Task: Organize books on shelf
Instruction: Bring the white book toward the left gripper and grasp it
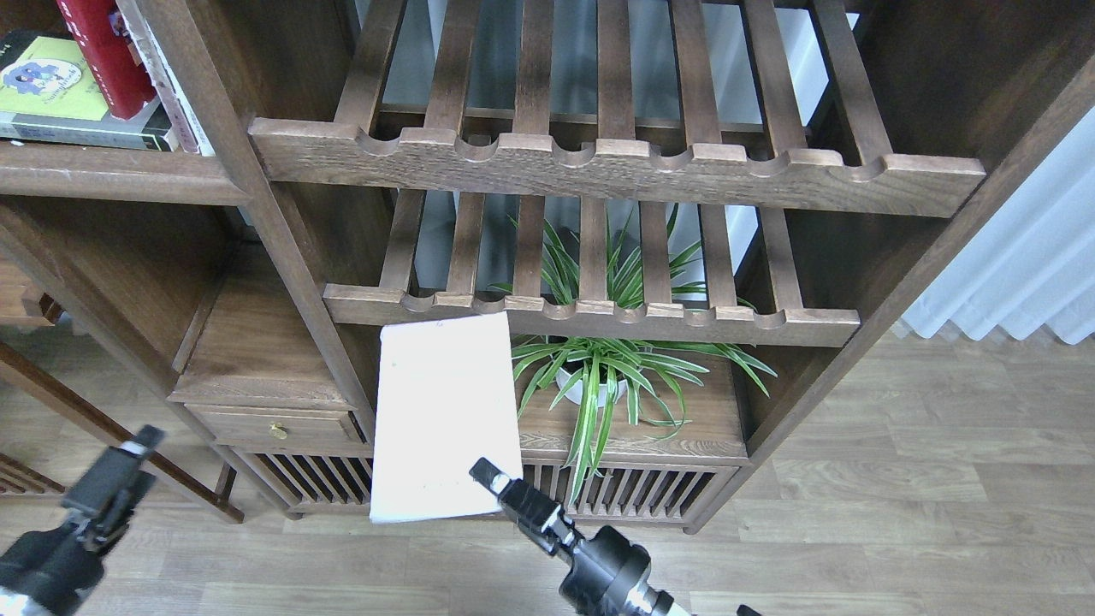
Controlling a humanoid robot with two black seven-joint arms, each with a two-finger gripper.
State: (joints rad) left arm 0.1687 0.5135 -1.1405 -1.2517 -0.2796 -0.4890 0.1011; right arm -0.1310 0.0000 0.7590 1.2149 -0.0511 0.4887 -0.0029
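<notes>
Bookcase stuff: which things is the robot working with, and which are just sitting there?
Working with:
- white paperback book in right claw

Just sitting there:
- red book
- black-grey book with yellow-green panel
- solid dark-brown wooden shelf
- green potted plant
- slatted racks
- brass-knobbed drawer

Open wooden floor (855,513) lay before us, offering free passage. The slatted dark-brown rack with scalloped rail (590,321) roofed the compartment where a green spider plant in a white pot (599,376) blocked the middle.
</notes>
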